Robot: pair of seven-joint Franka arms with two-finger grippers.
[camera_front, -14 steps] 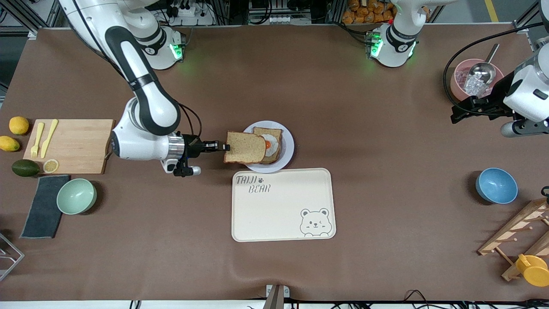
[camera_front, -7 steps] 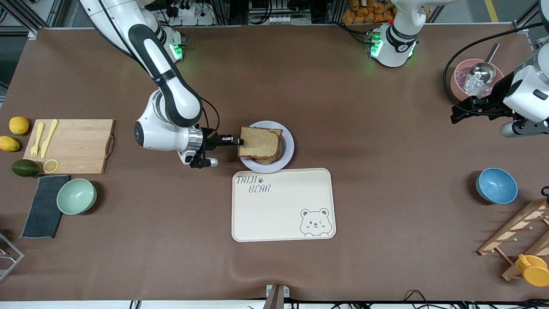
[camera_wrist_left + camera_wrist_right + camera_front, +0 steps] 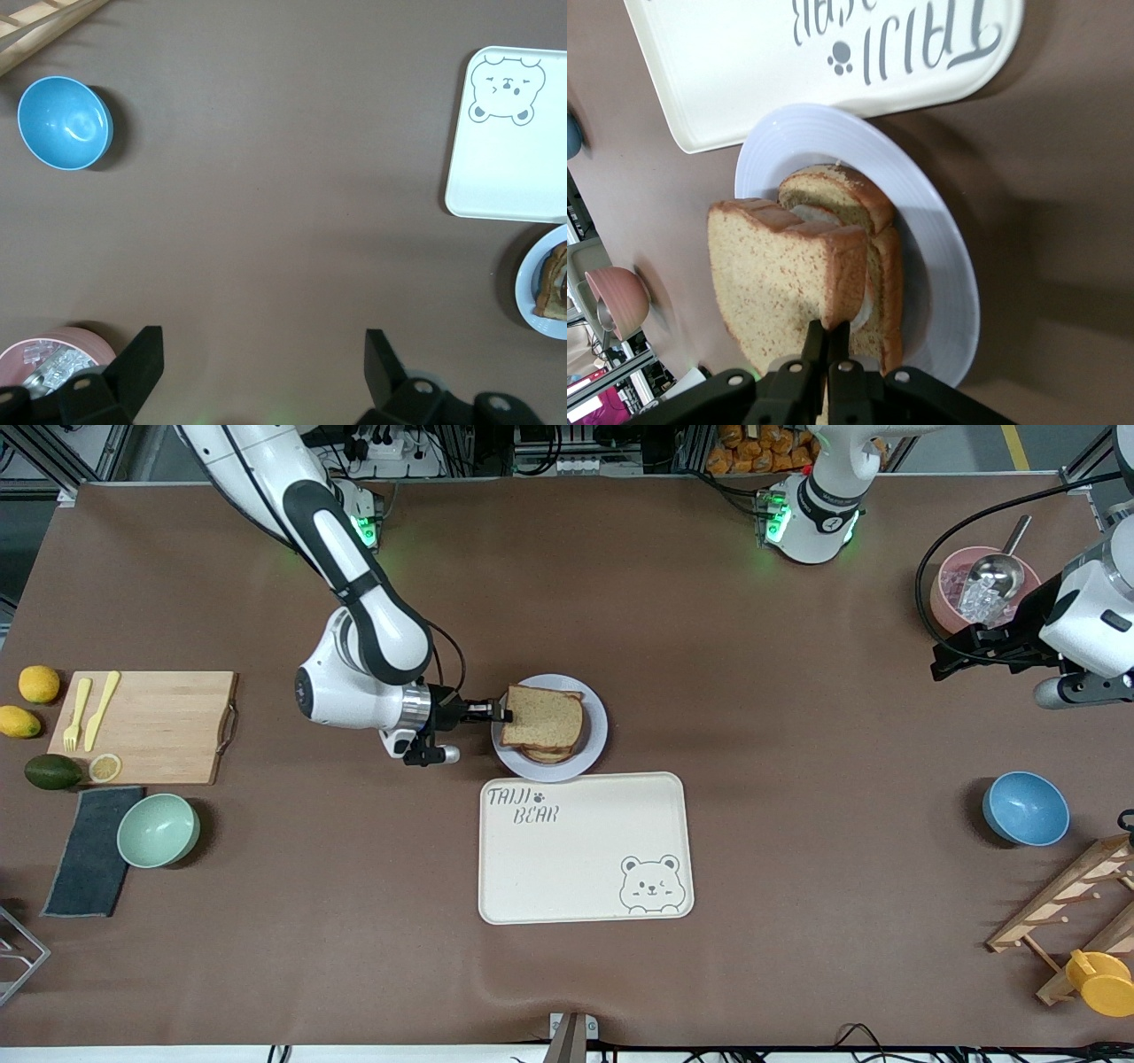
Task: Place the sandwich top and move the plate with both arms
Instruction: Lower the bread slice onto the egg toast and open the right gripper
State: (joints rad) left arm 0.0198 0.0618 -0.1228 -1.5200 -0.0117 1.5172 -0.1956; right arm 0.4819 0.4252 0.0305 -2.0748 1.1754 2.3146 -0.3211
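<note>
The sandwich top (image 3: 542, 717), a brown bread slice (image 3: 780, 274), hangs tilted over the plate (image 3: 595, 735). My right gripper (image 3: 502, 713) is shut on its crust edge at the side toward the right arm's end of the table. In the right wrist view the fingers (image 3: 830, 329) pinch that edge. Under it on the pale plate (image 3: 939, 257) lies a second bread slice (image 3: 859, 199) with egg white showing. My left gripper (image 3: 941, 660) waits open near the pink bowl (image 3: 952, 589), with only bare table between its fingers (image 3: 261, 345).
The cream bear tray (image 3: 585, 850) lies just nearer the front camera than the plate. A blue bowl (image 3: 1025, 808) and a wooden rack (image 3: 1081, 903) are at the left arm's end. A green bowl (image 3: 158, 830) and a cutting board (image 3: 146, 726) are at the right arm's end.
My right gripper has carried the sandwich top from beside the plate to over the egg slice, which it now covers. The left arm has not moved.
</note>
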